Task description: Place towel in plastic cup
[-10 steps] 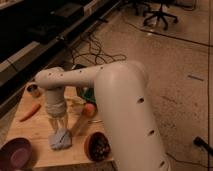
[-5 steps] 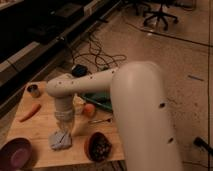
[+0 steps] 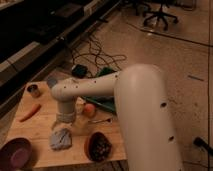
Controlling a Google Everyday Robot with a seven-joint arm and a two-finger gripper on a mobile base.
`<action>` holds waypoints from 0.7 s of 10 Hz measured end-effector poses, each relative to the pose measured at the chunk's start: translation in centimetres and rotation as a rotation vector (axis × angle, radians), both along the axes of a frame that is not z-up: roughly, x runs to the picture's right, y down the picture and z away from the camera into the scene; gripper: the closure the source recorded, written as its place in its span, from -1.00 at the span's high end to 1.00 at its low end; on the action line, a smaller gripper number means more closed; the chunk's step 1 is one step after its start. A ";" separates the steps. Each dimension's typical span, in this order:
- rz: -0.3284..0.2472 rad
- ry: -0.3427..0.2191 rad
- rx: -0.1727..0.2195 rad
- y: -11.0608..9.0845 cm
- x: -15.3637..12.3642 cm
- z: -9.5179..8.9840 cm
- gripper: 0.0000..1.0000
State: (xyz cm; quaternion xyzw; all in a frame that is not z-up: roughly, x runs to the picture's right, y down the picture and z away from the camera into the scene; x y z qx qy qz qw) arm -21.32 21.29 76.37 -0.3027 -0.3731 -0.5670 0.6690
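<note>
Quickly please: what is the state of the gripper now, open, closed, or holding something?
Gripper: pointing down over the crumpled grey-blue cloth towel on the light wooden table; it is open.

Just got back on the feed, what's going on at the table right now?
The arm reaches across the table, with the gripper pointing down right above the towel. The towel lies crumpled between a purple bowl and a dark bowl. It is not in a cup yet, and the gripper does not have hold of it.
</note>
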 end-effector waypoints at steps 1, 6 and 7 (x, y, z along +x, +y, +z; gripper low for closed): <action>-0.004 -0.005 0.000 0.1 -0.3 0.6 0.60; -0.008 -0.052 -0.049 2.1 -1.9 2.9 0.51; 0.001 -0.060 -0.060 2.3 -2.0 3.2 0.36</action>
